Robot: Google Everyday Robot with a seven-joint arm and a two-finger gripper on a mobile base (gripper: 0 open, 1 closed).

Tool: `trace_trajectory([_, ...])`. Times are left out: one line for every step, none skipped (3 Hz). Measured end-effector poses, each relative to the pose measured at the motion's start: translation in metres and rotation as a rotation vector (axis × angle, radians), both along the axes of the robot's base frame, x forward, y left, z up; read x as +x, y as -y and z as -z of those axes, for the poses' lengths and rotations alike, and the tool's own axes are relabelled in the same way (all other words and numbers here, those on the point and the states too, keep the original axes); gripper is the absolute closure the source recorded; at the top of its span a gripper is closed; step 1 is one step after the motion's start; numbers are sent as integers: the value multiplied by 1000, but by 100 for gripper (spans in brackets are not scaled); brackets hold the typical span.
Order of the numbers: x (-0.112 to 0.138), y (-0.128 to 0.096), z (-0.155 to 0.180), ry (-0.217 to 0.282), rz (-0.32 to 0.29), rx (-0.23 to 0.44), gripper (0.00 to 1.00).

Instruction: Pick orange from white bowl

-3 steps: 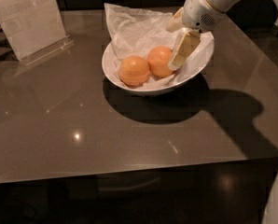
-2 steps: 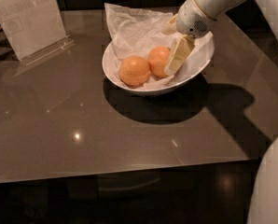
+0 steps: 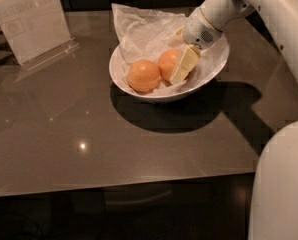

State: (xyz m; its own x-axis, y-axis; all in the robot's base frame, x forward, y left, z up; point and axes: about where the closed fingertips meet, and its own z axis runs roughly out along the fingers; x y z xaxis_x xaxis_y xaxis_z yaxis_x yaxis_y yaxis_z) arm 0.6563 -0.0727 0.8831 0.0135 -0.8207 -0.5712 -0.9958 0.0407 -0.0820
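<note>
The white bowl (image 3: pixel 121 80), lined with crumpled white paper, stands on the dark table and holds two oranges. The orange (image 3: pixel 166 64), the deeper-coloured one, lies right of centre in the bowl. A paler, smoother orange (image 3: pixel 144 76) lies to its left, touching it. My gripper (image 3: pixel 178 54) reaches down into the bowl from the upper right and is open. One cream finger (image 3: pixel 185 64) rests against the orange's right side. The other finger (image 3: pixel 178 32) is mostly hidden behind it, over the paper. The orange still sits in the bowl.
A clear acrylic sign holder (image 3: pixel 31 21) stands at the table's back left. The table's front edge (image 3: pixel 139 181) runs across the lower view. My white arm (image 3: pixel 269 9) crosses the upper right and the robot's white body (image 3: pixel 281 184) fills the lower right corner.
The gripper has moved a little lower and to the left inside the bowl, bringing its finger against the right-hand orange. The oranges and the bowl have not moved.
</note>
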Motion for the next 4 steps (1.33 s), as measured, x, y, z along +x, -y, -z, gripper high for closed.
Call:
trace_trajectory([2,0,13,-34,9,15,10])
trace_trajectory([1,1,23,-61,24,31,19])
trace_trajectory([0,4,30,-79,44,46,45])
trace_trajectory([-1,6,32,-81,58,55,69])
